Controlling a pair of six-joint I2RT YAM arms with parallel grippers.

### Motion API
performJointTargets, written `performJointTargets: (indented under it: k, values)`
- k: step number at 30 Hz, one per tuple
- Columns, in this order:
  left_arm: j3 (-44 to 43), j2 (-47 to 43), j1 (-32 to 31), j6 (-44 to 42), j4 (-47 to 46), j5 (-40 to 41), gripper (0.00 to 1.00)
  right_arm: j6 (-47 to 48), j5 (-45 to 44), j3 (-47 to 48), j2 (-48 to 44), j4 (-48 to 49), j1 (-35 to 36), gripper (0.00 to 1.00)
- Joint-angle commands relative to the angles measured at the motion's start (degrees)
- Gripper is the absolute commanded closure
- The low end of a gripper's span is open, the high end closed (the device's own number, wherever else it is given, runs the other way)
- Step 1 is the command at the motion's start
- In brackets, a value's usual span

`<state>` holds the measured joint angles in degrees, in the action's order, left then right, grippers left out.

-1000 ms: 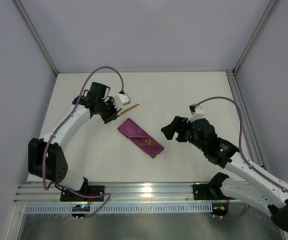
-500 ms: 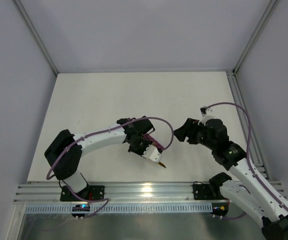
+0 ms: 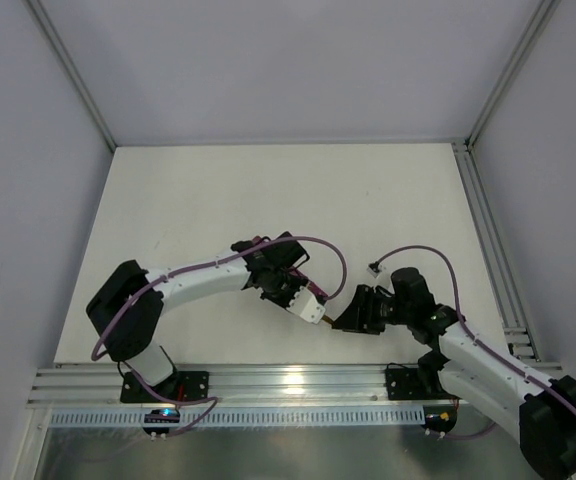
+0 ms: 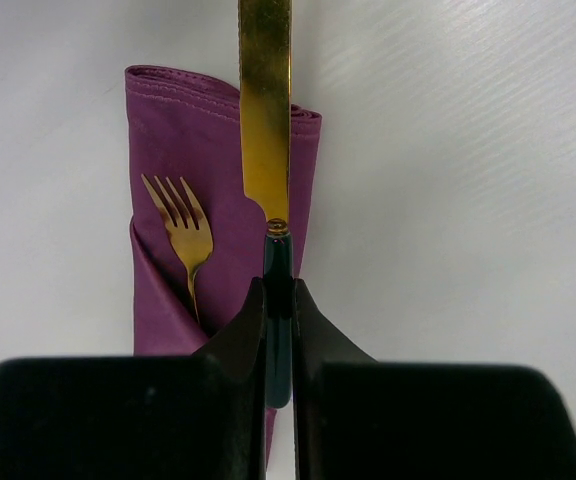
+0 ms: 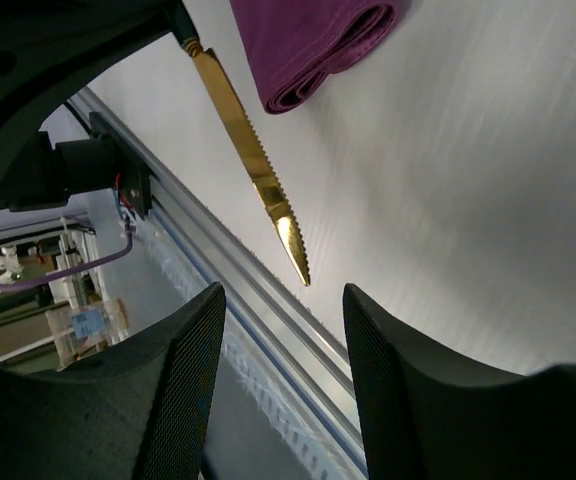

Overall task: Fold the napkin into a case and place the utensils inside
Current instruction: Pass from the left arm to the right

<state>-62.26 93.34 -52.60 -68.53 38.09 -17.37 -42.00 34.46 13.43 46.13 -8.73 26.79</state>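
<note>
Purple cloth, folded into a slim case (image 4: 218,170), lies flat on the white tabletop (image 3: 268,190), near the middle. From above, most of it is hidden under the left arm.

A small gold fork (image 4: 181,215) is tucked in the case. Its prongs stick out and point to about 11 o'clock in the left wrist view. Its thin neck goes down under a fold of the cloth.

The left gripper (image 4: 278,305) is squeezed tight on the dark handle of the gold knife (image 4: 265,110). In that view the blade points straight to 12 o'clock. It hangs over the 3 o'clock side of the case and reaches past its far end. I cannot tell if the blade touches the cloth.

In the top view the knife tip pokes out at about 5 o'clock from the left gripper. The right gripper (image 3: 348,316) sits just at 3 o'clock of that tip, near the silver rail (image 3: 288,378). Its two black fingers (image 5: 183,380) stand apart with nothing held between them. The toothed knife tip is just in front of them.
</note>
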Motion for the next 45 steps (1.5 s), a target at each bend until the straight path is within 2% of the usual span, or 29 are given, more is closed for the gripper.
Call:
performJointTargets:
  k: [1,5,9,18,28,31,45]
  values:
    - [0.73,-2.02,0.04,-1.25,-4.33,-0.48,1.00,0.41,8.26,-0.16,-0.08,8.29,-0.15,0.45]
    - [1.26,-1.50,0.04,-1.60,-5.04,-0.83,1.00,1.40,7.38,-1.12,1.50,8.90,-0.15,0.46]
    - [1.26,-1.06,0.04,-1.69,-5.65,-0.13,1.00,-0.01,6.24,-2.62,5.45,14.09,-0.07,0.58]
    - [1.70,-0.97,0.04,-1.61,-6.27,-0.65,1.00,-0.89,5.89,-3.76,12.31,20.59,-0.07,0.63]
    - [3.37,-0.79,0.04,-2.22,-7.41,-0.04,1.00,-0.19,4.39,-5.26,14.60,22.27,-0.07,0.63]
    - [3.90,-0.79,0.04,-2.39,-7.32,0.23,1.00,2.00,3.25,-4.47,14.08,19.02,-0.15,0.63]
    - [5.48,-2.28,0.13,-2.83,-7.41,0.67,1.00,1.47,2.02,-4.56,13.29,17.18,-0.15,0.60]
